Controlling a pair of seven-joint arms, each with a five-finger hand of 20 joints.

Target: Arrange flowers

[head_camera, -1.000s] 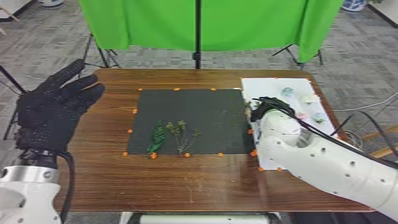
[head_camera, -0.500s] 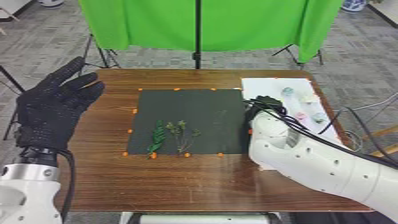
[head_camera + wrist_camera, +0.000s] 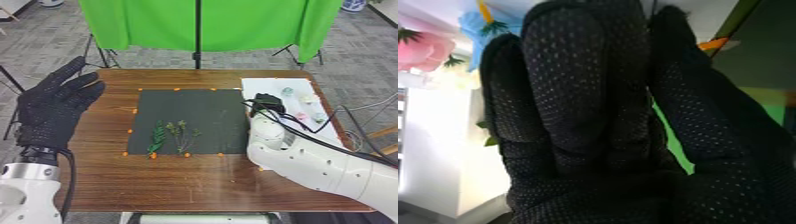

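In the head view, my right hand is over the seam between the dark mat and the white sheet. A leafy green stem and a thin branching sprig lie side by side low on the mat. On the sheet are a blue flower, a cream one, a pink one and a pale blue one. In the right wrist view, my right hand has curled fingers, with a pink flower and a blue flower beyond them. My left hand is open, left of the mat.
The white sheet covers the table's right part. Orange markers edge the mat. Black cables run along the right arm. A green cloth hangs behind the wooden table.
My right hand has turned and shifted slightly toward the table's far edge, while its forearm has swung left. The left hand and the greenery on the mat have stayed still.
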